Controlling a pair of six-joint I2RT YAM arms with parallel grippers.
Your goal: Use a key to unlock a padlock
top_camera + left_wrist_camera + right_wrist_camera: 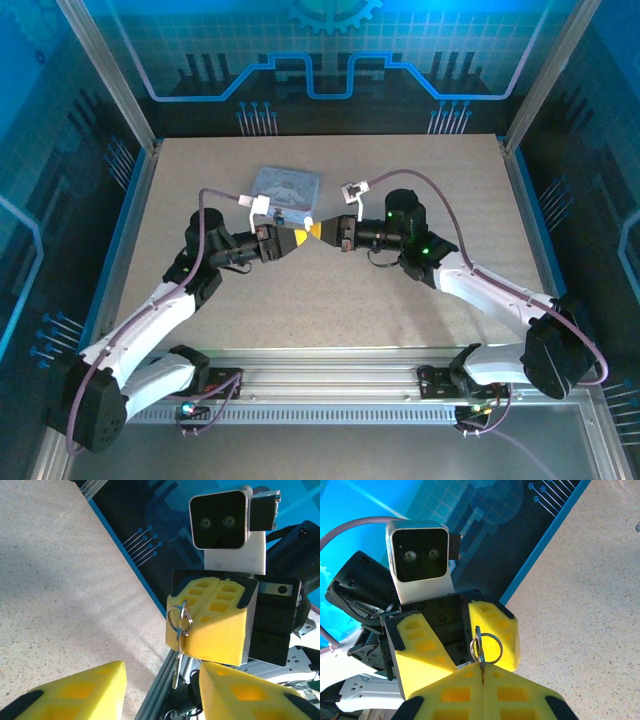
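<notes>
Right gripper (322, 231) was clamped shut on the key (176, 666), with the key ring (178, 620) sticking out of the pinch at the fingertips. Left gripper (300, 238) sat tip to tip with it, jaws partway apart and gripping nothing. The two met just in front of the tin's (285, 185) near edge, above the worktop (400, 330).

Robot lab cell: aluminium frame (110, 75), blue printed panels (330, 55).
</notes>
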